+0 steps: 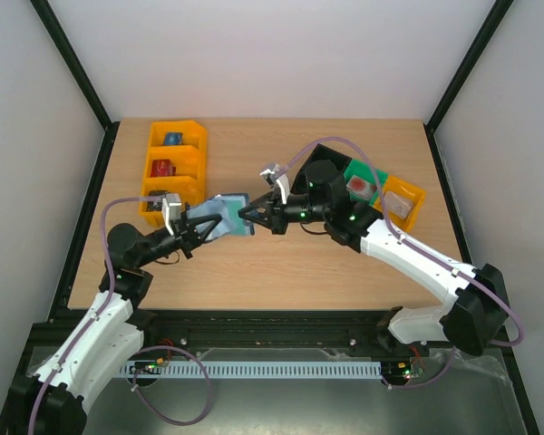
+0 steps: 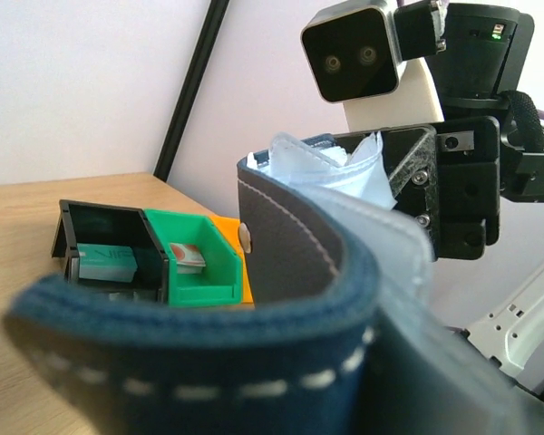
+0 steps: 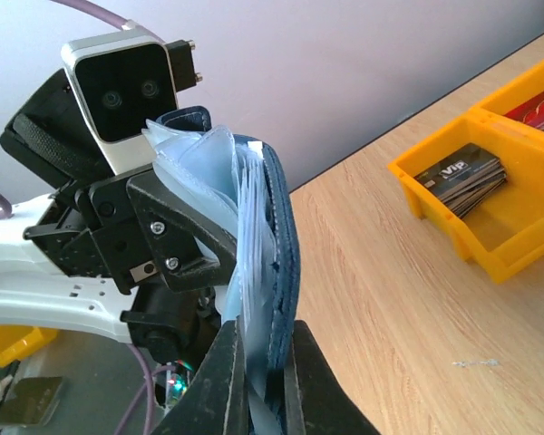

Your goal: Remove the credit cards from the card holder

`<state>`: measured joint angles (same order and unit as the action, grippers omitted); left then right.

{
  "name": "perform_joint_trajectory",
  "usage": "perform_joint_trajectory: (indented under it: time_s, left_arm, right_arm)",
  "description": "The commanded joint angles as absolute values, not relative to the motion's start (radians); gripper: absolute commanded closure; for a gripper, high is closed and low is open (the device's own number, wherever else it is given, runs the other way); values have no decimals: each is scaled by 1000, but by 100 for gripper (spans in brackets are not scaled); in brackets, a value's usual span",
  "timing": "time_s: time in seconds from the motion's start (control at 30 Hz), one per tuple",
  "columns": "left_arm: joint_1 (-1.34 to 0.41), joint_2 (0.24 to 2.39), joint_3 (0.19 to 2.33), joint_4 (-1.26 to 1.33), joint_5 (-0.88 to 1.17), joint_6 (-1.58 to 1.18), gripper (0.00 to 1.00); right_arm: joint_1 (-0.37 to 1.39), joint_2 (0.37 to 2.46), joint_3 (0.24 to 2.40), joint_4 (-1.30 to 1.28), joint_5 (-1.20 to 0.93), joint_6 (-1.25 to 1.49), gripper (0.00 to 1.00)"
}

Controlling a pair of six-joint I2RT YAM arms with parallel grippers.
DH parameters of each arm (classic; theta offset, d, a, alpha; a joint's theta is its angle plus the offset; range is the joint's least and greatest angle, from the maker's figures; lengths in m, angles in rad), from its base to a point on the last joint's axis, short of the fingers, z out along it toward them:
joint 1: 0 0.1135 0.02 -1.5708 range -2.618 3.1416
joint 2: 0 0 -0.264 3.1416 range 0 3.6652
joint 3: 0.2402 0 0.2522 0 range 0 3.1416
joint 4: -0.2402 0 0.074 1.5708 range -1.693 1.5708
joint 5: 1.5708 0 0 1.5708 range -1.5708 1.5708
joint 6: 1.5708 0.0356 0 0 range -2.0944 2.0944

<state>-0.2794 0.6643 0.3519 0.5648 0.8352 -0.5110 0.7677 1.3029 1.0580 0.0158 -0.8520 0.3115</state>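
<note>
The dark navy card holder (image 1: 225, 217) hangs open above the table's middle, held between both grippers. My left gripper (image 1: 198, 228) is shut on its left side. My right gripper (image 1: 251, 216) is shut on its right edge. In the right wrist view my gripper (image 3: 265, 367) pinches the navy cover (image 3: 279, 245) together with pale blue inner layers (image 3: 245, 217). I cannot tell the credit cards from the panels there. In the left wrist view the holder (image 2: 254, 362) fills the foreground and hides my own fingers; pale blue sleeves (image 2: 331, 168) stick up from it.
An orange three-compartment bin (image 1: 174, 168) stands at the back left. Black (image 1: 322, 163), green (image 1: 363, 186) and yellow (image 1: 401, 201) bins stand at the back right. The right wrist view shows the orange bin's nearest compartment (image 3: 476, 195) holding dark cards.
</note>
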Motion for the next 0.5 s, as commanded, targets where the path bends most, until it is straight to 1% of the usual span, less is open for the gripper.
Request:
perform_joint_trajectory:
  time_s: [0.0,0.07,0.1,0.17,0.2,0.23,0.3,0.4,0.47]
  left_arm:
    - [-276,653,342,621,854,-512,98]
    - [-276,651,343,583,812,-508,98]
    - [-276,647,343,546,765,-506,90]
    - [-277,644,338,454,592,-505,53]
    - [-273,643,336,407,501,-503,45]
    - [-267,644,331,371,399,-496,43]
    - [-251,643,325,318,321,-476,41]
    - [-244,628,322,289,331,-437,43]
    - [-244,624,319,284,348,-453,45]
  right_arm:
    - [765,1305,1043,100,-880,355,98]
    - [765,1296,1039,89,-839,355,98]
    - [764,1296,1041,70,-804,351,98]
    - [761,1300,1061,2,-712,344,98]
    - [760,1309,1079,-52,-643,344,98]
    - [759,1325,1105,-116,-540,350,98]
    - [760,1389,1186,-281,-253,378,98]
    - [766,1511,1305,-552,160,454,98]
    - [781,1595,1398,-692,306,482,98]
